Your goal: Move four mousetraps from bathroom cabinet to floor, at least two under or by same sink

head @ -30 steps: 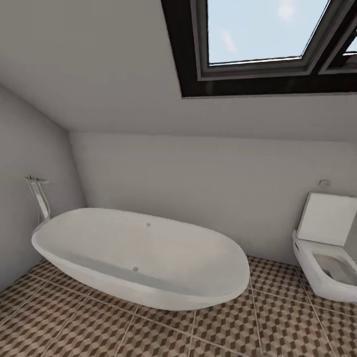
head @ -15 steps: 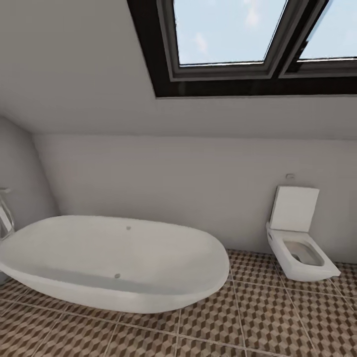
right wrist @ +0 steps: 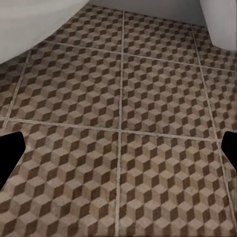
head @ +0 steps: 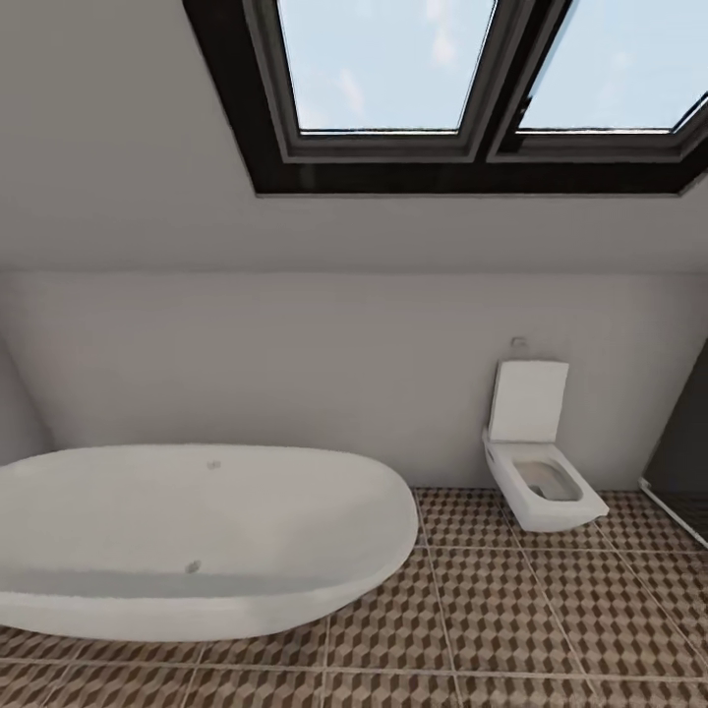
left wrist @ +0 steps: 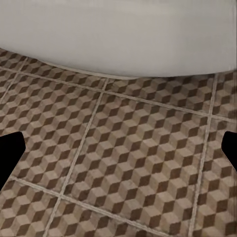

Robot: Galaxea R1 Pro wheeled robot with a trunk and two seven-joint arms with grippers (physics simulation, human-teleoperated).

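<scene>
- Facing white oval bathtub (head: 197,531) on the bathroom floor (head: 531,619); wall-hung toilet (head: 539,472), lid up, beside the tub; skylight (head: 472,88) above.
- Left gripper (left wrist: 118,148) and right gripper (right wrist: 118,148): dark fingertips spread wide, empty, over tiles near the tub.

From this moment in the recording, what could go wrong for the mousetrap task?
The white oval bathtub could be mistaken for the sink, so traps might be laid beside the wrong fixture. The bathtub bulges low over the bathroom floor, close under the left gripper; turning the base could clip its rim or the toilet.
</scene>
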